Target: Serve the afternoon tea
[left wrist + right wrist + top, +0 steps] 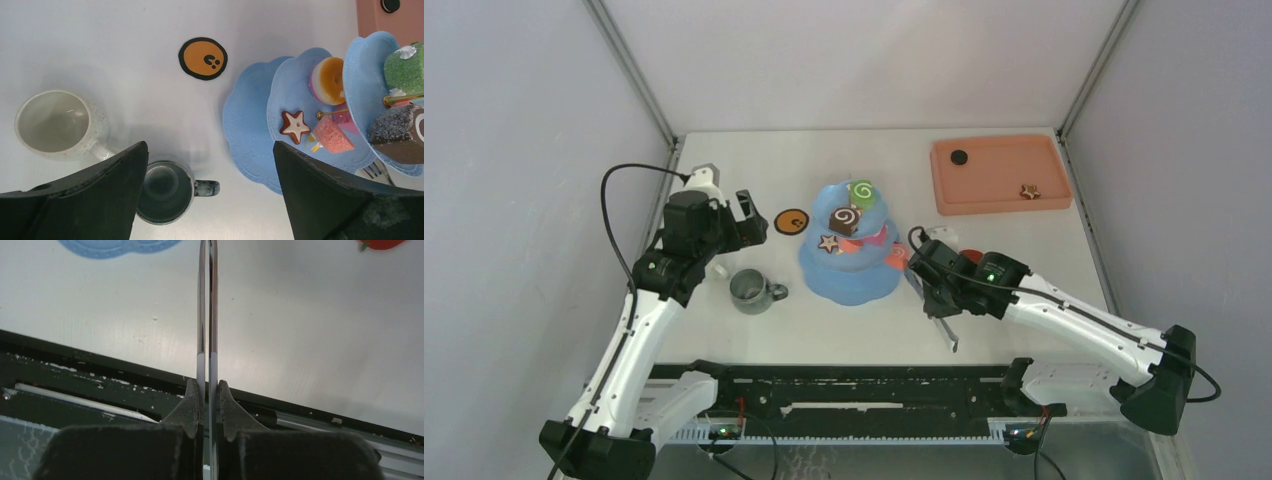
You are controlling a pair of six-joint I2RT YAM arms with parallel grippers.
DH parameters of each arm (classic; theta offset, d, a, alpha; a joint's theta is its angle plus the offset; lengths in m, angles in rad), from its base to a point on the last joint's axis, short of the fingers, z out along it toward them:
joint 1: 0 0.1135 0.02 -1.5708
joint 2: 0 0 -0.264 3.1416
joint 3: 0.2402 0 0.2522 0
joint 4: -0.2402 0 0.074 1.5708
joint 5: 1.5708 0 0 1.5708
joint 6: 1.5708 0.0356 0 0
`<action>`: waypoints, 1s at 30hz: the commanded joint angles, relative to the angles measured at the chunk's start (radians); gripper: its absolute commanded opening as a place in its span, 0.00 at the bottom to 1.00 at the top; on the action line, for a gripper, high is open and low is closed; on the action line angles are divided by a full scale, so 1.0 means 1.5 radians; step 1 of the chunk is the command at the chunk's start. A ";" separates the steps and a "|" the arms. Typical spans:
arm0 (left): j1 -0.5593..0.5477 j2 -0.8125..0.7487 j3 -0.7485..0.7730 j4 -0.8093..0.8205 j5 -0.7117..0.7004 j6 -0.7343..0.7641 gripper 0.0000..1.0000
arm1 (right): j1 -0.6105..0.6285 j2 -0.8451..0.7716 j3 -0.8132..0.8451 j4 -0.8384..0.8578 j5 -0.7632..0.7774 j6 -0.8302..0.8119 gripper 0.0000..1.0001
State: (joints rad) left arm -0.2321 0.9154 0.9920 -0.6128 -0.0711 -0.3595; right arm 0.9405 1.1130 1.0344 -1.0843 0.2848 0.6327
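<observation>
Standing upright at the middle of the table [874,150], the light blue three-tier cake stand [849,288] carries pastries on its upper two tiers. A green swirl roll [861,192] and a chocolate swirl roll [844,220] sit on the top tier. On the middle tier are a star cookie [828,243], an orange-topped roll [330,80] and a pink sugared piece [332,137].

The orange coaster [792,221] lies flat on the table just left of the stand, apart from it. The grey-green mug [751,290] stands upright near the stand's front left, its handle pointing toward the stand. The white mug [57,125] stands upright left of it, partly under the left arm in the top view.

The left gripper [210,147] hovers above the two mugs with its jaws spread wide and nothing between them.

The right gripper [207,390], in front of and to the right of the stand, is clenched on the long metal tongs [201,315], pressing both blades together. The tongs run from the table's near edge toward the stand. Whether the far end touches the bottom tier cannot be determined. A red item [969,256] lies beside the right gripper, mostly hidden and not identifiable.

The salmon-pink tray [994,180] sits at the far right corner, well apart from the stand. It holds a black round piece [959,157] and a second star cookie [1029,191].
</observation>
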 commanded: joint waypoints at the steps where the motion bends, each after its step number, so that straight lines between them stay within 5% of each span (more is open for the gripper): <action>1: 0.004 -0.002 0.013 0.007 0.003 -0.011 1.00 | 0.039 0.015 0.013 0.049 -0.007 0.018 0.00; 25: 0.005 0.017 0.018 0.006 -0.015 -0.024 1.00 | 0.121 0.197 0.089 0.236 -0.067 -0.039 0.00; 27: 0.005 0.019 0.018 0.005 -0.013 -0.023 1.00 | 0.123 0.207 0.088 0.234 -0.064 -0.038 0.05; 30: 0.005 0.022 0.019 0.006 -0.011 -0.023 1.00 | 0.126 0.209 0.089 0.226 -0.060 -0.033 0.29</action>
State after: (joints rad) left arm -0.2321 0.9447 0.9920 -0.6163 -0.0784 -0.3851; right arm 1.1152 1.4395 1.1271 -0.7952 0.1802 0.5877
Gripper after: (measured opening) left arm 0.996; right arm 0.170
